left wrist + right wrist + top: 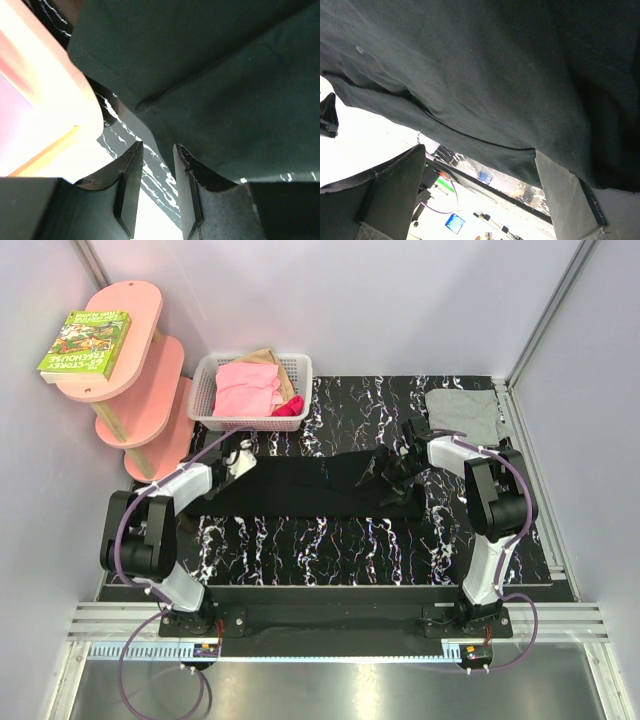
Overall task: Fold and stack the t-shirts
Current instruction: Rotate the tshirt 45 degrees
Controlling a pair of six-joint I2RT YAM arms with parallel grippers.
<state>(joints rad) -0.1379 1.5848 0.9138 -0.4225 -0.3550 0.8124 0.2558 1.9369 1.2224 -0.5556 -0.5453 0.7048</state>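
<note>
The black t-shirt lies spread in a wide band across the middle of the table, its print mostly hidden. My left gripper is at its left end, with the jaws a narrow gap apart; in the left wrist view the shirt's hem reaches the fingertips and nothing is clamped. My right gripper is at the shirt's right end. Its jaws are wide open in the right wrist view, and the black cloth drapes just past them, touching the right finger. The light grey t-shirt lies folded at the back right.
A white basket holding pink clothes stands at the back, left of centre, close to my left gripper. A pink shelf unit with a green book stands at the far left. The black marbled table shows in front of the shirt.
</note>
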